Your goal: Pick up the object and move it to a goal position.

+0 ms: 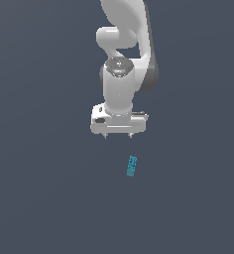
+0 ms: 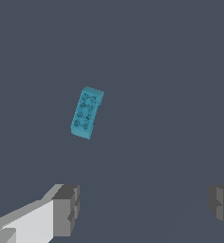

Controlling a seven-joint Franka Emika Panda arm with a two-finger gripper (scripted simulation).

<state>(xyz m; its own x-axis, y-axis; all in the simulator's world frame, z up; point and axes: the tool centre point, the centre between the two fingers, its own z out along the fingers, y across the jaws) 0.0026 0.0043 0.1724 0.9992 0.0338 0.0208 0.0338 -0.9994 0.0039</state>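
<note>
teal block (image 1: 132,166) lies alone on the grey floor (image 1: 44,198), untouched; our gripper (image 1: 118,135) hangs near it, off to one side, fingers (image 2: 66,209) spread wide and empty, likely so it can straddle the narrow piece

Plain dark slate-grey ground (image 1: 44,198) filling both views edge to edge, flat and untextured. No seams, edges or horizon to separate floor from wall. Soft, even lighting, without distinct cast shadows. Same uniform grey surface (image 2: 171,71) under the wrist view.
</note>
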